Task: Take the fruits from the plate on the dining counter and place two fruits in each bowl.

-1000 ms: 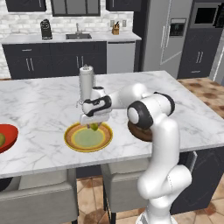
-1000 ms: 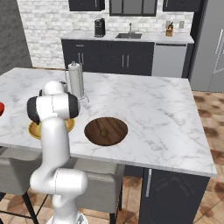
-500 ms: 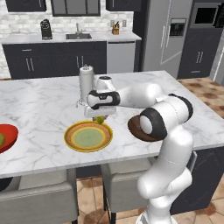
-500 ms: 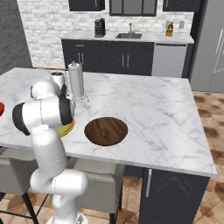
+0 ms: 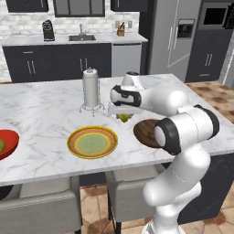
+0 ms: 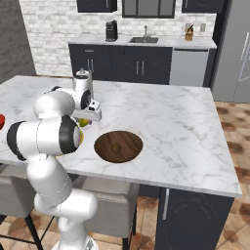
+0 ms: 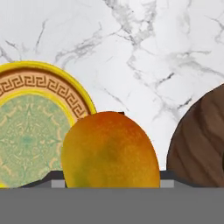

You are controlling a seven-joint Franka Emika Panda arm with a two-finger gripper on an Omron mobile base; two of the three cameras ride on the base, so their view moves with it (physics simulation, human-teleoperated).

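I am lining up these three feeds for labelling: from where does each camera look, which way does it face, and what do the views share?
Left base view: behind the arm to its left, facing forward and down over the dining counter; arm rises lower right, gripper holding a yellow fruit.
Right base view: behind, right; arm lower left, wooden bowl ahead.
Hand view: on the hand, looking down past the fruit at the marble.
Shared: plate and wooden bowl.

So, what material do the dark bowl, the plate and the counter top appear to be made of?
The dark bowl looks like wood with a matte finish: brown streaks like grain run across it. The plate looks like glazed ceramic, going by its glossy yellow rim and printed pattern, though painted plastic is possible. The counter top looks like polished marble: white with grey veins.
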